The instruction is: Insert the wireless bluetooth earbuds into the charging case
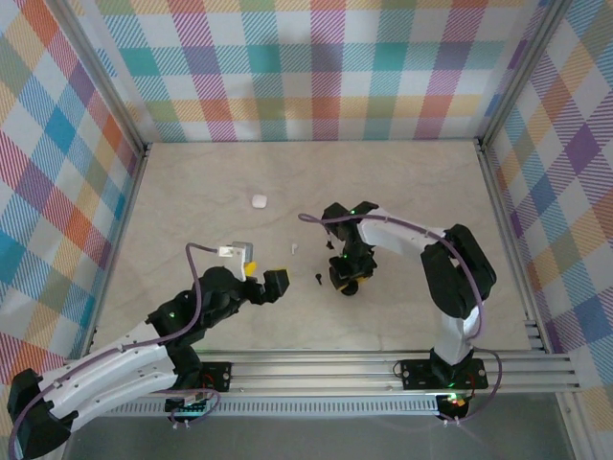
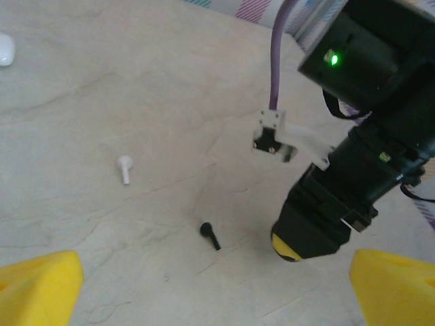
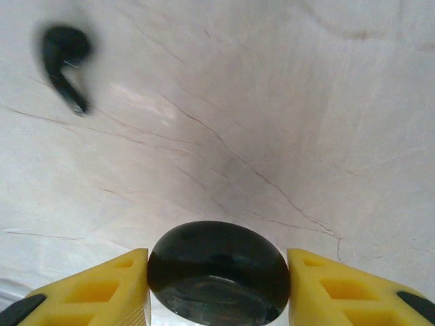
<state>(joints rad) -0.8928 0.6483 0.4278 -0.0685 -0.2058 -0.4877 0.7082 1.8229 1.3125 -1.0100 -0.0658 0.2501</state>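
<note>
**Operator:** What have my right jaws got?

**Spotter:** Your right gripper (image 3: 217, 288) is clamped on the black case (image 3: 217, 261), with a yellow wedge-shaped finger (image 3: 102, 292) pressed against each side. The case is a glossy, rounded oval, smooth like a pebble. I can't tell whether it rests on the table (image 1: 402, 192) or hangs just above it.

**Operator:** And the left?

**Spotter:** Your left gripper (image 2: 217, 292) is spread wide with nothing between its fingers. Its matte, blocky yellow tips sit in the two bottom corners of its wrist view.

**Operator:** Where are the earbuds?

**Spotter:** A black earbud (image 2: 209, 234) lies flat on the table between your two grippers, nearer the right one. It has a round head and a short stem. A white earbud (image 2: 124, 166) of the same stemmed shape lies farther out from the arm bases, apart from the black one. Neither is in a case.

**Operator:** Anything else out there?

**Spotter:** A white case (image 1: 258, 200), small and rounded, sits well beyond your left gripper toward the back wall. It is too small for me to tell how its lid stands. The table is pale and stone-patterned with thin dark veins, and the walls (image 1: 316, 67) around it are bright plaid
</note>
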